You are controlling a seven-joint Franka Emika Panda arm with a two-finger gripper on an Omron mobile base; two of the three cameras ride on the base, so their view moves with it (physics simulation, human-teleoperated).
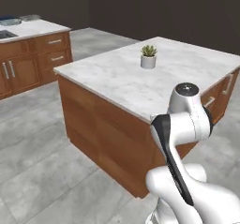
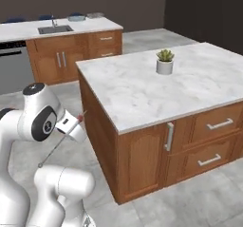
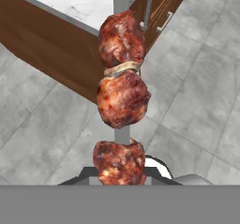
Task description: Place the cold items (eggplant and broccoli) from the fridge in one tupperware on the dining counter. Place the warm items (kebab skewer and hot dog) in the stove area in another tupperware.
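Kebab skewer (image 3: 123, 96) sits pinched in the robot's jaws, carried low in the air beside the island bench (image 2: 142, 90), over the grey tiled floor (image 3: 197, 101). Three browned chunks of meat run along its grey stick, the nearest one right at the gripper (image 3: 121, 174). From the right base camera the thin stick slants down from the hand near the bench's wooden side. On the marble top stands a small potted plant (image 2: 164, 61). A sink bench (image 2: 54, 30) stands in the background.

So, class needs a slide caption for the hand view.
Gripper shut on kebab skewer, carried beside the marble-topped island.
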